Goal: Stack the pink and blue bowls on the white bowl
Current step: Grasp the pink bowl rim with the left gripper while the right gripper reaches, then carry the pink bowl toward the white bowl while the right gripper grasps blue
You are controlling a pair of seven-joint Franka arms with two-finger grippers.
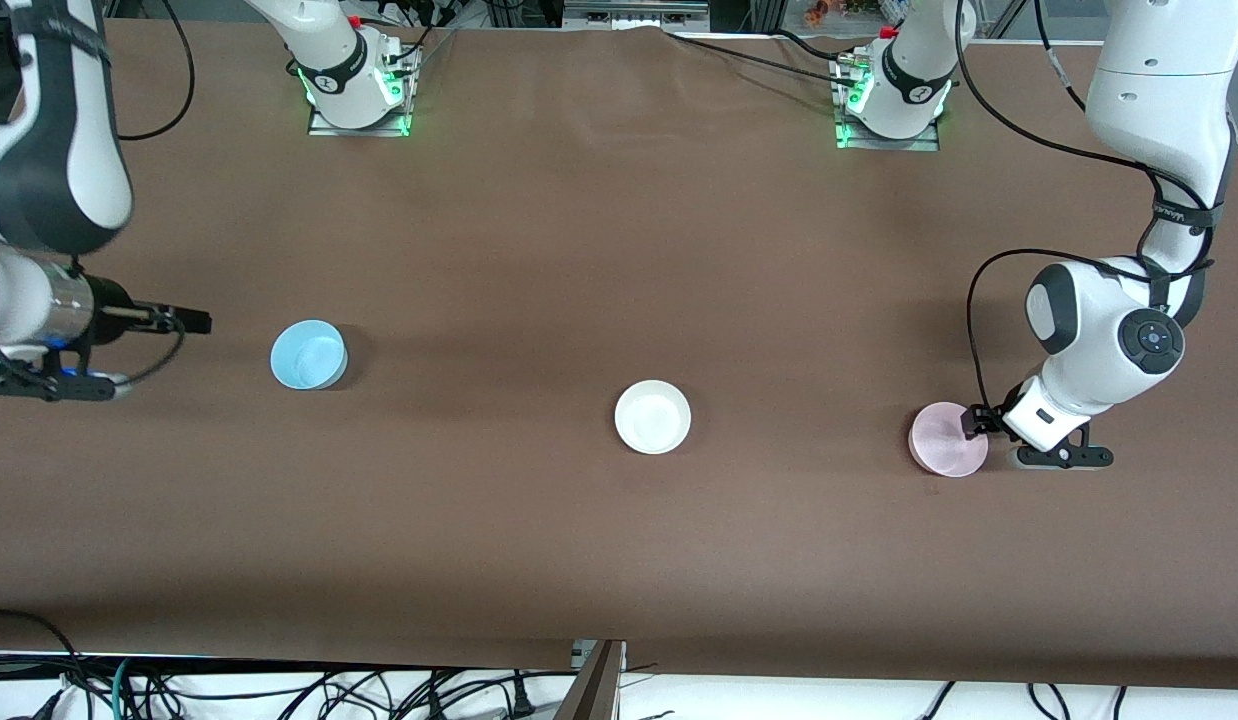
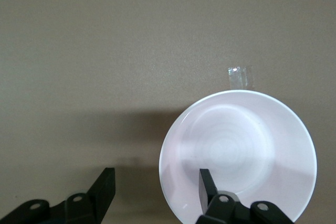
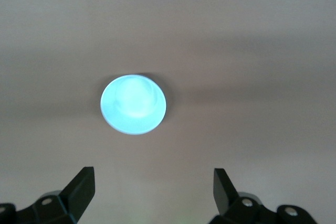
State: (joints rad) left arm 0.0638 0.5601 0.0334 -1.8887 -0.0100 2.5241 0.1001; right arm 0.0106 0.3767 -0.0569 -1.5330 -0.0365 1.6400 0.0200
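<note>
A high front camera looks down across the whole brown worktop (image 1: 599, 250) toward both arm bases at the top edge, taking in all three bowls from well above. The left wrist camera faces down from close above the pink bowl (image 2: 239, 153), its open pincer (image 2: 157, 184) fingers framing the bowl's rim; the same bowl (image 1: 947, 440) sits at the left arm's end in the front view. The right wrist camera looks from farther off at the blue bowl (image 3: 133, 104), past its own open pincer (image 3: 153, 184); the front view shares that bowl (image 1: 308, 354) too.
</note>
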